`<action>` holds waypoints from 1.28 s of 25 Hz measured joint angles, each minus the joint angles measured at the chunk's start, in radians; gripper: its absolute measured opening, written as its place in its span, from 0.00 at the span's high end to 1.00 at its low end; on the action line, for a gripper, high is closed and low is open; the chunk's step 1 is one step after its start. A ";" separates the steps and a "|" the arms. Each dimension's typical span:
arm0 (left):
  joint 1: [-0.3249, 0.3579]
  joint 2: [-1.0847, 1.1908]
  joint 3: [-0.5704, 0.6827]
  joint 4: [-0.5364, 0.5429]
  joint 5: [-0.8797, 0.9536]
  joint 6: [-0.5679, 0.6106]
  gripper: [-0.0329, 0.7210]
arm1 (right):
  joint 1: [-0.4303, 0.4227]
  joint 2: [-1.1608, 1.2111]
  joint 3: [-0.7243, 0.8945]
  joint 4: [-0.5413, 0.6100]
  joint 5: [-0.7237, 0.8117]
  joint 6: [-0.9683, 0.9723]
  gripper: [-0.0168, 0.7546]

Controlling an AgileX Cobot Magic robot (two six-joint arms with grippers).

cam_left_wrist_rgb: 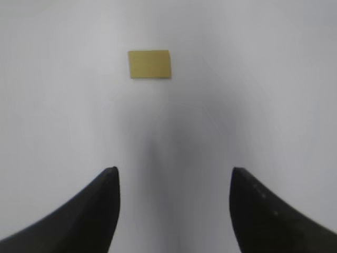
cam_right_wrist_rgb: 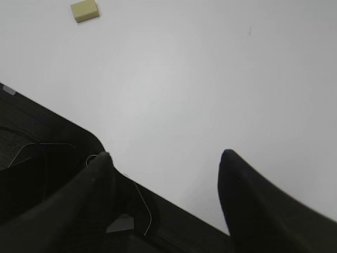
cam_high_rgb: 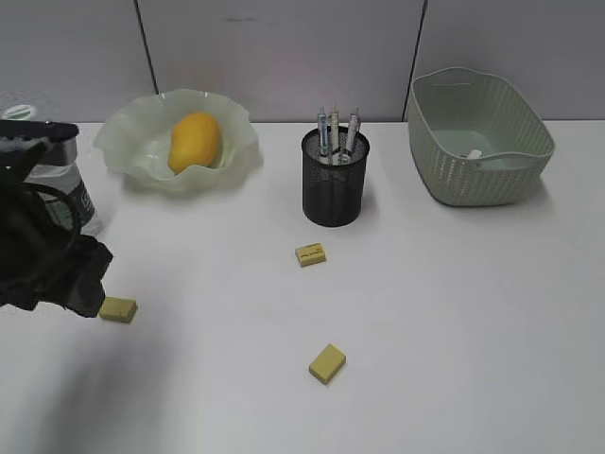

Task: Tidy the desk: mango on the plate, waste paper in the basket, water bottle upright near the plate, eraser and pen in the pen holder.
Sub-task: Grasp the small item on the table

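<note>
The yellow-orange mango [cam_high_rgb: 194,141] lies in the wavy green plate [cam_high_rgb: 128,132] at the back left. Pens [cam_high_rgb: 336,132] stand in the black mesh pen holder [cam_high_rgb: 333,184]. A scrap of white, seemingly the waste paper [cam_high_rgb: 475,154], shows inside the basket [cam_high_rgb: 473,180]. The water bottle [cam_high_rgb: 71,184] stands upright at the far left, partly hidden by my left arm [cam_high_rgb: 43,255]. My left gripper [cam_left_wrist_rgb: 175,171] hangs open and empty above the desk, a yellow eraser [cam_left_wrist_rgb: 150,64] [cam_high_rgb: 118,309] just ahead of it. The right gripper [cam_right_wrist_rgb: 166,155] is open and empty over the desk's near edge.
Two more yellow erasers lie loose: one [cam_high_rgb: 310,253] in front of the pen holder, one [cam_high_rgb: 327,363] nearer the front, also seen far off as the eraser [cam_right_wrist_rgb: 85,10] in the right wrist view. The desk's black front edge [cam_right_wrist_rgb: 52,153] runs under the right gripper.
</note>
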 joint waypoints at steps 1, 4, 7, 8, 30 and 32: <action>0.023 0.025 -0.001 -0.011 -0.007 0.010 0.29 | 0.000 0.000 0.000 0.000 0.000 0.000 0.34; 0.057 0.083 -0.002 -0.035 -0.051 0.036 0.25 | 0.000 0.000 0.000 0.000 0.000 0.000 0.34; 0.059 0.124 -0.002 -0.053 -0.119 0.039 0.20 | 0.000 0.000 0.000 -0.001 0.000 0.000 0.34; 0.060 0.138 -0.002 -0.054 -0.141 0.036 0.19 | 0.000 0.000 0.000 -0.001 -0.001 0.000 0.34; 0.060 0.397 -0.005 0.014 -0.402 -0.037 0.28 | 0.000 0.000 0.008 -0.001 -0.006 0.000 0.34; 0.061 0.402 -0.007 0.024 -0.400 -0.037 0.32 | 0.000 0.000 0.008 -0.001 -0.006 0.000 0.34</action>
